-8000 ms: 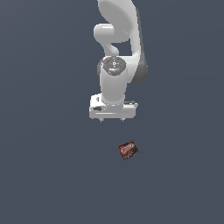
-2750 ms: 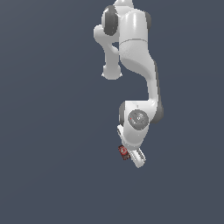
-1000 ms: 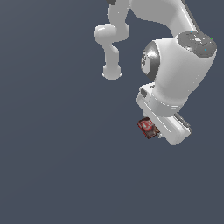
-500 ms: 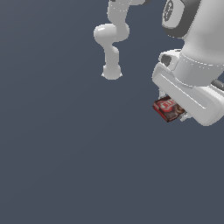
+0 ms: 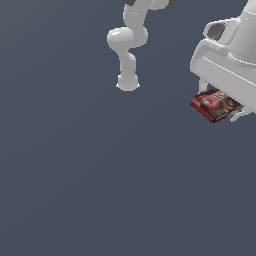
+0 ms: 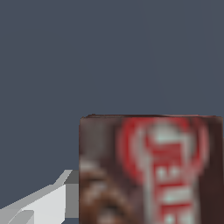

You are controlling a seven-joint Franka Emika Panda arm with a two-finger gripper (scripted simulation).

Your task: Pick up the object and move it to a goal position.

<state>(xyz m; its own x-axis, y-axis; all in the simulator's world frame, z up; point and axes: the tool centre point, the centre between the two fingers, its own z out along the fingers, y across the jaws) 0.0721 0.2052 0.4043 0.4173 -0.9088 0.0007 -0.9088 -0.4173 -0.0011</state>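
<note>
Gripper [image 5: 218, 106] clamped on the box [image 5: 215, 105]; box hangs under the white hand housing at the exterior view's right edge, upper part of frame. Only the tips of the fingers show: one pale tip [image 5: 237, 114] pokes out just below and beside the box on the exterior view's right, and a thin white piece sits against the box's upper corner on the left. The jaws themselves are mostly hidden by the housing above.

Box: flat, dark brown, red panel with white lettering facing the camera. It is tilted, lower end toward the exterior view's left. It is off the floor, with plain grey-blue ground well below it.

Wrist view: box [image 6: 148, 170] fills much of the frame, very close to the lens, blurred. Red oval with pale letters is legible as a shape only; text cannot be read. One grey-white finger [image 6: 43, 203] lies against the box's side edge, touching it. The other finger is not seen in this view.

Arm: large white wrist segment slants down from the exterior view's upper right to the hand. Base column [image 5: 127, 80] stands well apart, near top centre, with links rising out of frame.

Floor [image 5: 90, 180]: uniform dark grey-blue.
</note>
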